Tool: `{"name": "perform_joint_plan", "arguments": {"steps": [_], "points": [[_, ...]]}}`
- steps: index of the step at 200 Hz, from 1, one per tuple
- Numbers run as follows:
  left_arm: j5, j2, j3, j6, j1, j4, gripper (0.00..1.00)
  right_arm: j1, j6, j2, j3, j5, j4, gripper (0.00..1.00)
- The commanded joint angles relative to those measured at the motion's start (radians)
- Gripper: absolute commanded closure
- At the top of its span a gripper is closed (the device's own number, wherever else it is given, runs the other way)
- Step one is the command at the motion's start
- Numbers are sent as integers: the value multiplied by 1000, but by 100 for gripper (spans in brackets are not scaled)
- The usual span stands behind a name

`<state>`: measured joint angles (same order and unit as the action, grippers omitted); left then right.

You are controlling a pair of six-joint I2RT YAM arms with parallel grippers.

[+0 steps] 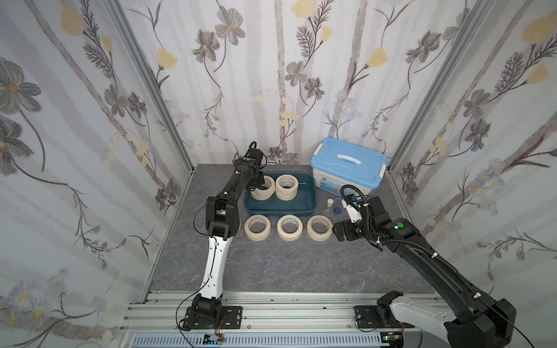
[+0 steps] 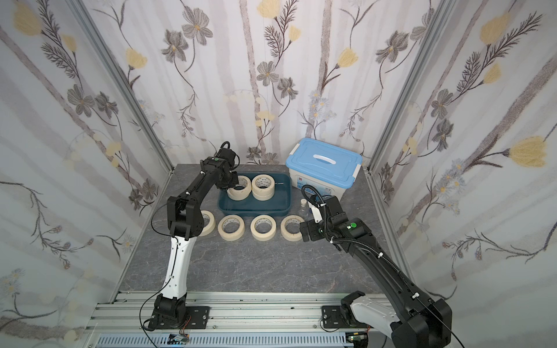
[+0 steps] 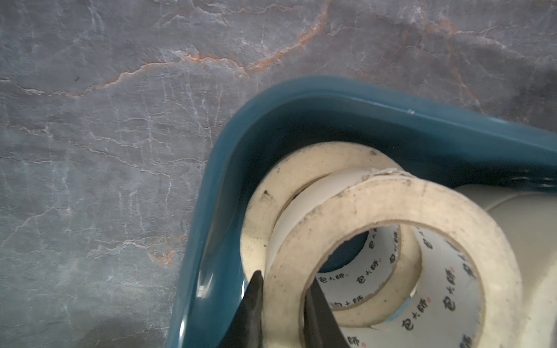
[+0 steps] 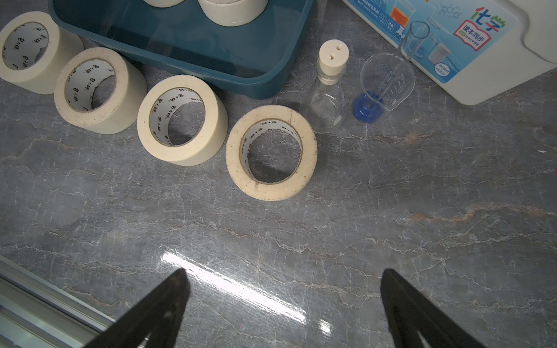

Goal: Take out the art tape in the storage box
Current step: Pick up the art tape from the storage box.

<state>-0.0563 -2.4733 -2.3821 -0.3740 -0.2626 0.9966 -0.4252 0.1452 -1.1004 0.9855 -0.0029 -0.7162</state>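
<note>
Both top views sat high over the front rail (image 1: 286,313), looking down toward the back wall (image 1: 271,90) from well back, so each caught the whole table (image 1: 271,265) and the storage box (image 1: 280,212); they shared nearly everything, just nudged sideways. Left wrist cam was jammed in close, peering past the left gripper (image 3: 284,278) into one corner of the box, an art tape roll (image 3: 313,232) filling the shot. Right wrist cam hung further off behind the right gripper (image 4: 284,271), facing the table, the box's near wall and the loose rolls (image 4: 211,135) outside it, all seen from the top too.
</note>
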Motion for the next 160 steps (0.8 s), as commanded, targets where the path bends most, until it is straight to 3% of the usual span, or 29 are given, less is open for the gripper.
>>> {"name": "perform_joint_plan", "arguments": {"steps": [1,41,66,160], "points": [[1,30,-5,-18,0,-4,85,0,-4,2,-3,6,-2,0],[-1,85,44,-16,-2,-28,98,2,-4,4,-4,7,-2,0],[15,158,130,-17,-4,-76,100,2,-3,5,-3,8,-2,0],[-5,594,682,-40,-5,-263,99,6,-7,-4,5,9,0,0]]}}
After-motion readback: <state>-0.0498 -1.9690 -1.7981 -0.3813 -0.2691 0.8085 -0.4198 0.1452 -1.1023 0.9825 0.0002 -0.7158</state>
